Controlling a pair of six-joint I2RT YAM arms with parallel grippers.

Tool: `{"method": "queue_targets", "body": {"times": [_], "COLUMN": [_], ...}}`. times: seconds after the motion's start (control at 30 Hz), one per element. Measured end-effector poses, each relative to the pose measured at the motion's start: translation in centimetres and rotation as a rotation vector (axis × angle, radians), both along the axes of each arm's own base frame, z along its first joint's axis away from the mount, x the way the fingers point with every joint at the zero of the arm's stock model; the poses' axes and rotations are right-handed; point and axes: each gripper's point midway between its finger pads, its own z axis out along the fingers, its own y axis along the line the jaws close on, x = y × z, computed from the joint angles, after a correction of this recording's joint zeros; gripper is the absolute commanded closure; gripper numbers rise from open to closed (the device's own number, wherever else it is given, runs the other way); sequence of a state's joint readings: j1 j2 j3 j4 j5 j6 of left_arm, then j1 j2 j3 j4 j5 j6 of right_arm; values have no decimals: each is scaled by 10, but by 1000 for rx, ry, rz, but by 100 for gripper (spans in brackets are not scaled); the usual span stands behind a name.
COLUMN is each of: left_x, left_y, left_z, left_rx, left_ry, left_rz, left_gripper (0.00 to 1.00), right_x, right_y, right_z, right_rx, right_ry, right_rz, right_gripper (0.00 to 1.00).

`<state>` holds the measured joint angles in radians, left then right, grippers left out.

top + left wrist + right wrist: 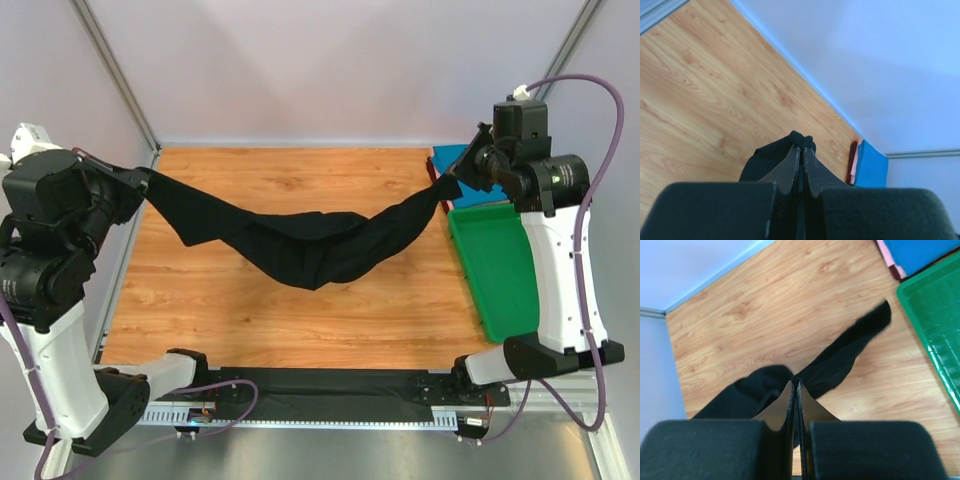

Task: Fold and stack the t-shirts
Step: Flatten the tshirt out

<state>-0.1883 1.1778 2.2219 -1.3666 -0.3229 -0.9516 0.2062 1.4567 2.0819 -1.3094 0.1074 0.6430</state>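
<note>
The black t-shirt (310, 245) hangs stretched between both grippers above the wooden table, sagging in the middle. My left gripper (143, 183) is shut on its left end; in the left wrist view the gripper (802, 145) pinches a black fold (765, 157). My right gripper (452, 183) is shut on its right end; in the right wrist view the gripper (795, 384) holds the black cloth (840, 357), which trails away below. The teal-blue t-shirt (450, 156) lies folded at the far right, also in the left wrist view (872, 167), with a reddish shirt (854, 162) under it.
A green plastic tray (495, 265) stands at the table's right side, also in the right wrist view (935, 315). The wooden table top (270, 310) lies bare beneath the hanging shirt. A metal frame post (115, 70) rises at the far left.
</note>
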Motion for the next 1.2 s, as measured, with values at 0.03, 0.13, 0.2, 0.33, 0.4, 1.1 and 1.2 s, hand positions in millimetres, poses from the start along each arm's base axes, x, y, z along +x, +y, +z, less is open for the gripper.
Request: {"method": "queue_targets", "body": {"times": [0.03, 0.13, 0.2, 0.33, 0.4, 1.1, 1.2], "left_x": [1, 11, 25, 60, 78, -41, -41], "left_y": [0, 1, 4, 13, 18, 27, 29], "left_z": [-4, -24, -38, -54, -56, -310, -309], "left_rx": [6, 28, 24, -4, 1, 47, 56], "left_ry": [13, 84, 143, 221, 236, 936, 934], "left_rz": [1, 6, 18, 33, 37, 52, 60], "left_gripper": [100, 100, 100, 100, 100, 100, 100], "right_x": [-4, -7, -1, 30, 43, -59, -38], "right_y": [2, 13, 23, 46, 55, 5, 12], "right_z": [-3, -1, 3, 28, 39, -237, -243], "right_rx": [10, 55, 78, 106, 111, 34, 58], "right_ry": [-4, -59, -108, -231, -297, 403, 435], "right_rz": [13, 68, 124, 239, 289, -6, -41], "right_gripper": [100, 100, 100, 100, 100, 64, 63]}}
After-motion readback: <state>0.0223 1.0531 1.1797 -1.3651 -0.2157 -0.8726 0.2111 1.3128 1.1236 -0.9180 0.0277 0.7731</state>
